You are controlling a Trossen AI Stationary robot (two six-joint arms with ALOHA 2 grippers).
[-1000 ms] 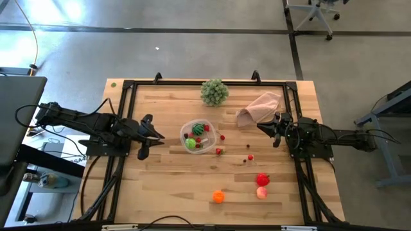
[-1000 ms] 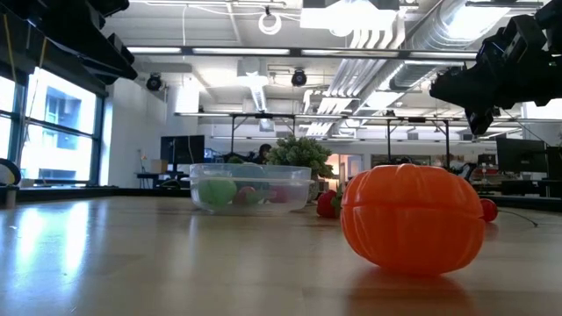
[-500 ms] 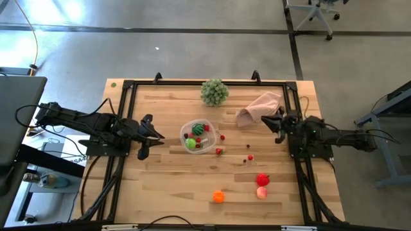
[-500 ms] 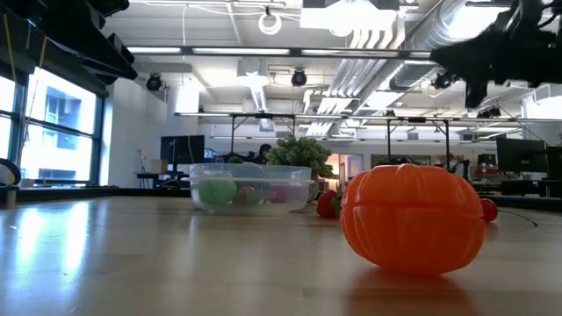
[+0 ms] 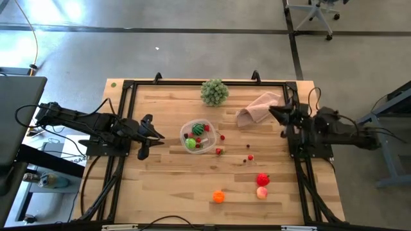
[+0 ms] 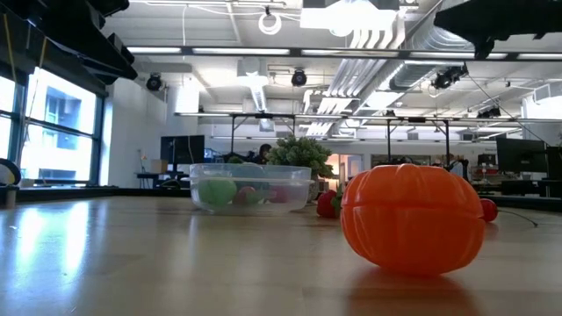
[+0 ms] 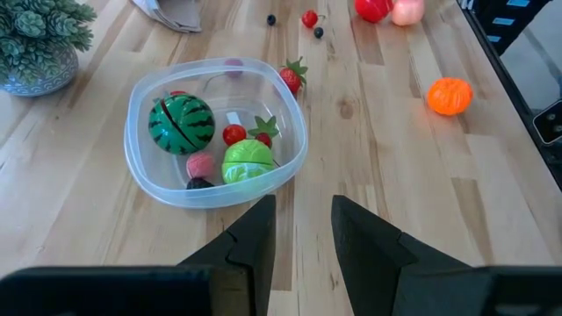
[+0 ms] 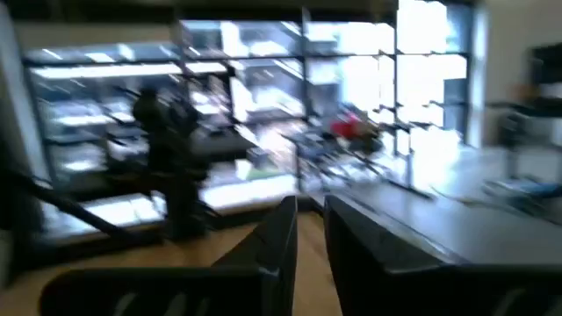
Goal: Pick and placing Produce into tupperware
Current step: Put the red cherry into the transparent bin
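The clear tupperware [image 5: 198, 136] [image 7: 140, 167] stands mid-table and holds a striped dark green piece [image 7: 181, 124], a light green piece [image 7: 248, 162], small red ones and a pink one. Loose on the wood lie an orange piece [image 5: 219, 197] [image 6: 413, 219], a red piece [image 5: 262, 179], a pink piece [image 5: 261, 192] and small red berries [image 5: 218, 151]. My left gripper [image 5: 154, 135] [image 7: 303, 224] waits left of the tupperware, slightly open and empty. My right gripper [image 5: 274, 113] [image 8: 309, 206] hangs high by the right edge, near the cloth, its fingers a narrow gap apart and empty.
A pale green leafy ball [image 5: 214, 92] stands near the far edge. A pinkish-beige cloth [image 5: 260, 108] lies at the far right, just beside the right gripper. A black frame [image 5: 128, 86] borders the table. Bare wood stretches along the near left part.
My right gripper has drawn back toward the table's right edge and risen, climbing out of the top of the low view. It has tipped up, so its wrist camera now looks level across the room. The produce and the tupperware have not moved.
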